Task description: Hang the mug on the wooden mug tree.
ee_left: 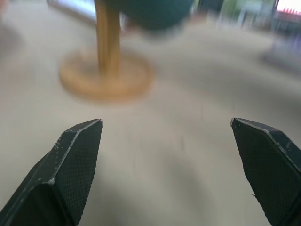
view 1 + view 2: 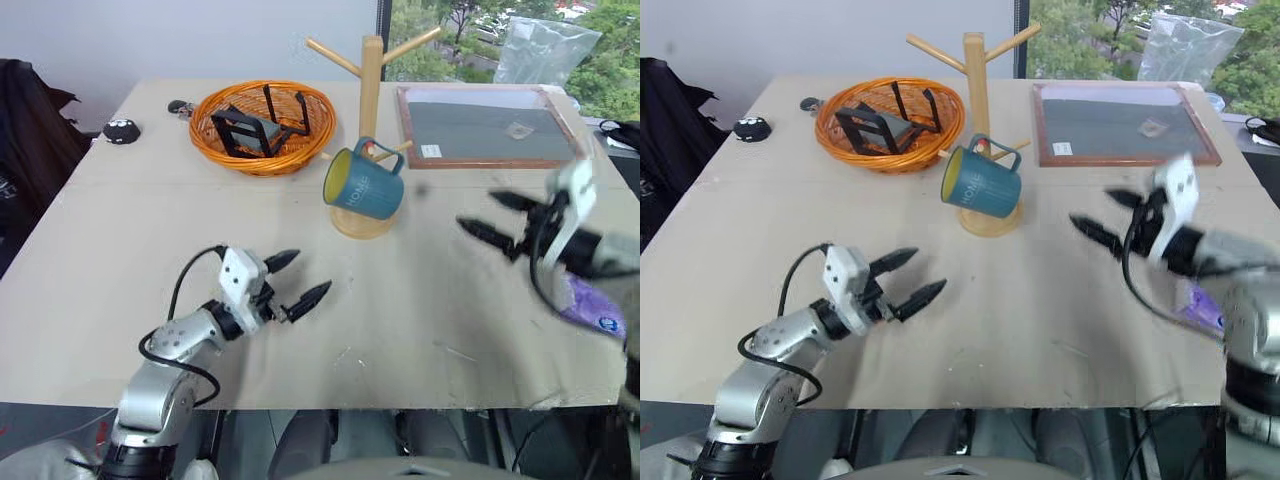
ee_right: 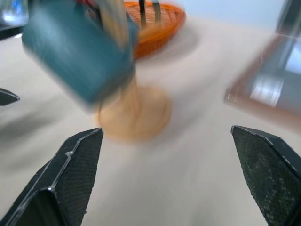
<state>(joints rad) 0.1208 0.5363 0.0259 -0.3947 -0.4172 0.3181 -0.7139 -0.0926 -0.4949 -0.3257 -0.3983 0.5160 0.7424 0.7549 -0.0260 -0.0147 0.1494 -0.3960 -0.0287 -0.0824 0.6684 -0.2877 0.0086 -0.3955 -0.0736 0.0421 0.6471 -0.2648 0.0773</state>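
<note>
A: Where is the mug (image 2: 364, 183)?

B: Hanging by its handle on a low peg of the wooden mug tree (image 2: 368, 130), mid-table, tilted.

A: And the claws?

B: Left gripper (image 2: 297, 281) and right gripper (image 2: 490, 220) both gape empty. Best keep both clear of the tree.

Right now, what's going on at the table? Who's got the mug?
Nobody holds it. The mug hangs by its handle on a low peg of the wooden mug tree, tilted with its mouth toward the orange basket. Both grippers are open and empty: the left gripper sits low over the table in front of the tree, and the right gripper is off to the tree's right, clear of the mug.
</note>
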